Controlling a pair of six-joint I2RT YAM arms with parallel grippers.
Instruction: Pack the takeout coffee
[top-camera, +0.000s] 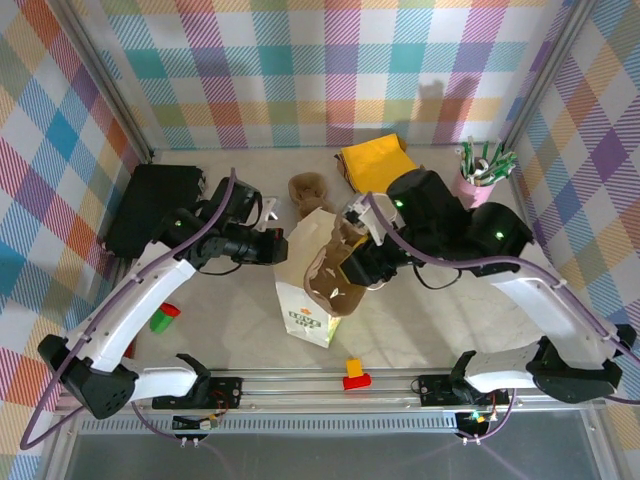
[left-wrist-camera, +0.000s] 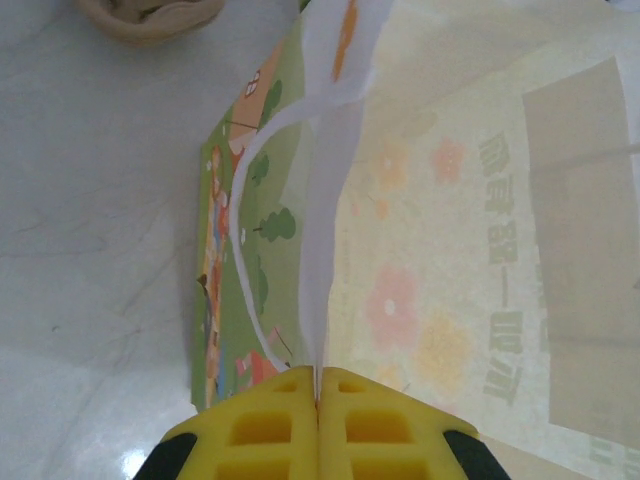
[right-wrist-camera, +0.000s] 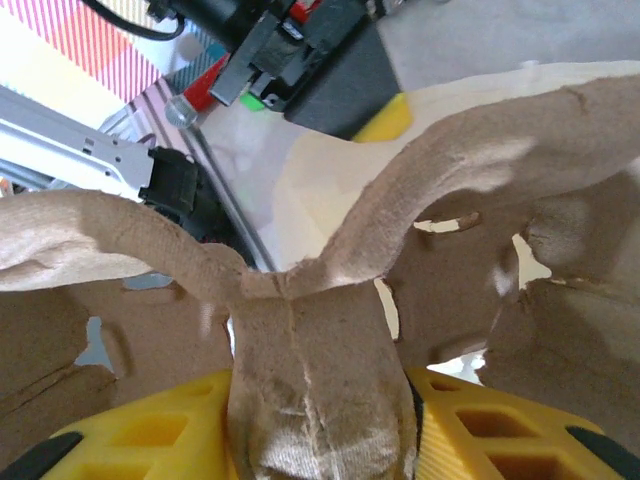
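The white paper bag with green print (top-camera: 305, 300) stands at the table's middle, its mouth facing up. My left gripper (top-camera: 272, 245) is shut on the bag's upper edge; in the left wrist view its yellow pads (left-wrist-camera: 270, 430) pinch the thin paper rim (left-wrist-camera: 320, 300). My right gripper (top-camera: 362, 262) holds a brown pulp cup carrier (top-camera: 335, 275) held over the bag's mouth. In the right wrist view the carrier's centre stem (right-wrist-camera: 310, 370) sits between the pads (right-wrist-camera: 480, 430). The cream-and-green coffee cup is hidden or out of view.
A second brown pulp carrier (top-camera: 310, 190) lies behind the bag. Further back lies a yellow packet (top-camera: 375, 160), with a pink tumbler of sticks (top-camera: 478, 180) at the back right. A black box (top-camera: 150, 205) stands left. A green-and-red item (top-camera: 165, 317) and a red-yellow block (top-camera: 354, 375) lie near the front.
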